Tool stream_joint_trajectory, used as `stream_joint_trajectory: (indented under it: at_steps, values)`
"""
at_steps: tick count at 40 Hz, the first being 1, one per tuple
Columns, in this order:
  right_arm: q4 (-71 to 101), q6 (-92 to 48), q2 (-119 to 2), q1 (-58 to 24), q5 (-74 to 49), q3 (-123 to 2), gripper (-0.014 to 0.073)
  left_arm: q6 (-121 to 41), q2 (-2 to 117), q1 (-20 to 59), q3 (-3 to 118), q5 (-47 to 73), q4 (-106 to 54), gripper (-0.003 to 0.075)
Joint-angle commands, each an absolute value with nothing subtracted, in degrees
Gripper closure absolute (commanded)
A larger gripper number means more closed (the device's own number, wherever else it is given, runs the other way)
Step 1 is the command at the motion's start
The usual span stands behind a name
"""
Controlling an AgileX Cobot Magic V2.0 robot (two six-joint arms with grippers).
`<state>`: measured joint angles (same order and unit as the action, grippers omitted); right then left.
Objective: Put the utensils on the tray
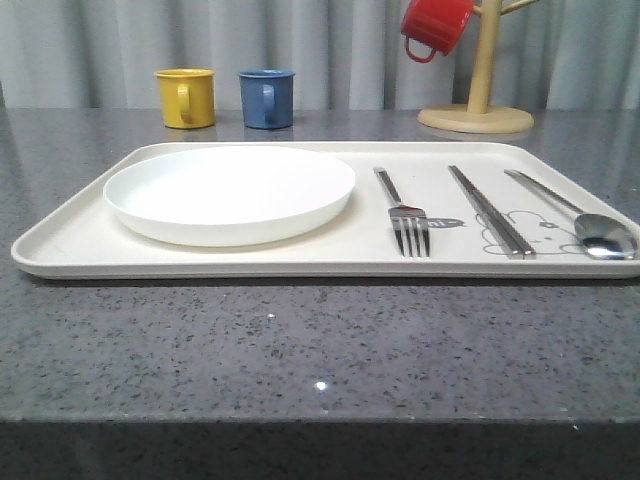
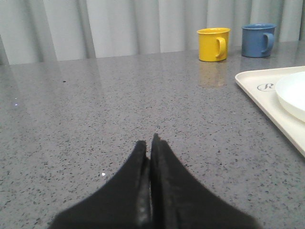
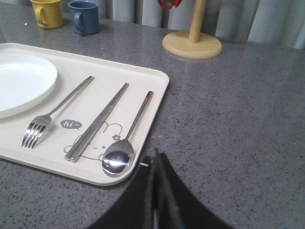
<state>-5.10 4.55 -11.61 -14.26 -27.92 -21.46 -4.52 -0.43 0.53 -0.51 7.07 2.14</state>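
The cream tray (image 1: pixel 75 240) (image 3: pixel 155 88) (image 2: pixel 252 81) lies across the grey table. On its left half rests the round white plate (image 1: pixel 228 192) (image 3: pixel 19 83) (image 2: pixel 293 95). To the right lie the fork (image 1: pixel 403 214) (image 3: pixel 55 109), the chopsticks (image 1: pixel 490 212) (image 3: pixel 97 121) and the spoon (image 1: pixel 585 220) (image 3: pixel 126 138), side by side over the rabbit drawing. My left gripper (image 2: pixel 149 141) is shut and empty over bare table, left of the tray. Just off the tray's near right corner, beside the spoon bowl, my right gripper (image 3: pixel 155 155) is shut on nothing.
A yellow mug (image 1: pixel 186 97) (image 2: pixel 214 44) and a blue mug (image 1: pixel 267 98) (image 2: pixel 258 40) stand behind the tray. A wooden mug tree (image 1: pixel 477 112) (image 3: pixel 192 44) at the back right holds a red mug (image 1: pixel 434 25). Bare table lies in front of the tray.
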Motion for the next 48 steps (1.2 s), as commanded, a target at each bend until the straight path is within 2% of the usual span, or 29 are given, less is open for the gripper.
stream_joint_trajectory:
  at_steps: [1,26,39,44,48]
  values:
    - [-5.98,4.20,-12.11,-14.29,-23.28,-22.85,0.0715,-3.89,-1.05,0.44,-0.42,1.95,1.63,0.0739]
    - [-7.11,4.20,-11.77,-14.09,-21.75,-21.87,0.0715,-3.89,-1.05,0.44,-0.42,1.95,1.63,0.0739]
    - [0.74,4.20,-4.75,-4.10,-0.68,-3.26,0.0715,-3.89,-1.05,0.44,-0.42,1.95,1.63,0.0739]
    - [1.91,4.20,-1.77,-1.94,0.00,1.68,0.0715,-3.89,-1.05,0.44,-0.42,1.95,1.63,0.0739]
    - [1.91,4.08,0.89,-1.85,-4.84,1.55,0.0715,-3.89,-1.05,0.44,-0.42,1.95,1.63,0.0739]
